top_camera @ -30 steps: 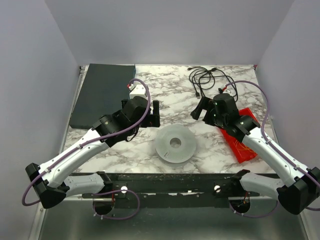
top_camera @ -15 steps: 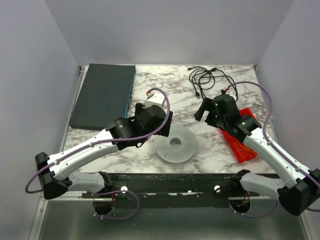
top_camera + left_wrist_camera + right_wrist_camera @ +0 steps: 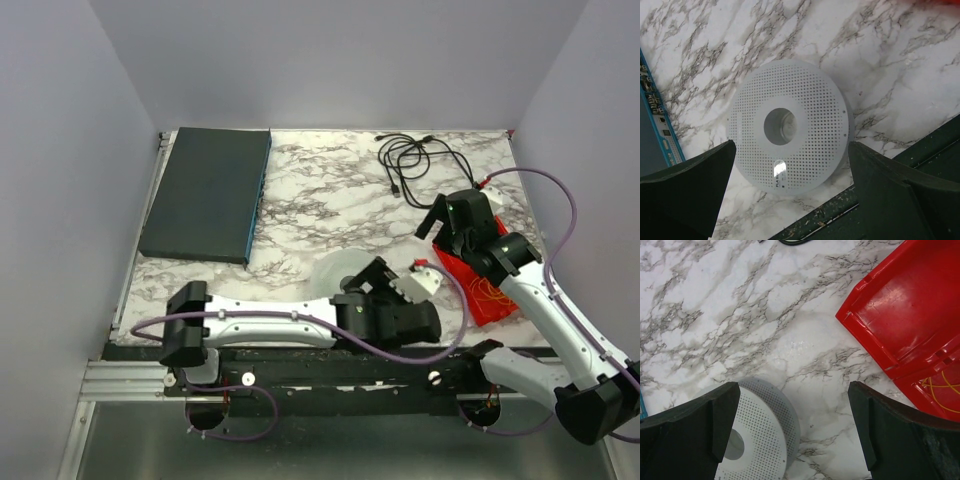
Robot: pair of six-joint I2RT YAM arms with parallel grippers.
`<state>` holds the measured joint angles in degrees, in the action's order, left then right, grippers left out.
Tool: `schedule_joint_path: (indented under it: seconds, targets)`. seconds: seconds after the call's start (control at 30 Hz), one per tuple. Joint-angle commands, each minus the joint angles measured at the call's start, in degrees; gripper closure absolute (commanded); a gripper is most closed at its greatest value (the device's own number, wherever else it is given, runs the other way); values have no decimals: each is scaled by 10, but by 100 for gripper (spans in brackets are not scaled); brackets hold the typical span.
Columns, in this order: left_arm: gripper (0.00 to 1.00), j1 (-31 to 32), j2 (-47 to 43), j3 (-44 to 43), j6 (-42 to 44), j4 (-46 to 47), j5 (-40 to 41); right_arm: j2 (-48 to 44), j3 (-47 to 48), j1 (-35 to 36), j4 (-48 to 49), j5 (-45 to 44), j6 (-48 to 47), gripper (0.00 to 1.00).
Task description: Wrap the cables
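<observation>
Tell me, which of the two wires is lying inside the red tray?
The thin yellow-orange wire, looped in the red tray. The thicker black cord lies outside it on the marble table.

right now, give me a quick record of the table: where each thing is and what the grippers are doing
left gripper: open, empty, above the spool
right gripper: open, empty, over the gap between spool and red tray
spool: lying flat, near edge
wires: yellow, loose in the red tray
black cord: far edge
dark board: far left
</observation>
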<state>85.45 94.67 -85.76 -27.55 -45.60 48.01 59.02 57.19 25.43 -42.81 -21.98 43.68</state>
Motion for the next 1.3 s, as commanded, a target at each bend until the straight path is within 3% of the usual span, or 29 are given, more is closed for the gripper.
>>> schedule_joint_path:
  seconds: [0.0,0.47,0.93,1.07,1.27]
  targets:
    - [1,40,65,-29,5,-30,65,-13,14,-11,-28,-23,2,0]
    - [1,59,213,-27,-23,-36,135,-35,15,-16,-33,-10,1,0]
    - [4,35,319,-81,-111,-139,194,-57,9,-16,-26,1,6,0]
    - [20,18,323,-77,-127,-147,204,-62,10,-17,-29,0,3,0]
    - [67,6,296,-58,-138,-141,201,-66,6,-16,-26,-1,2,0]
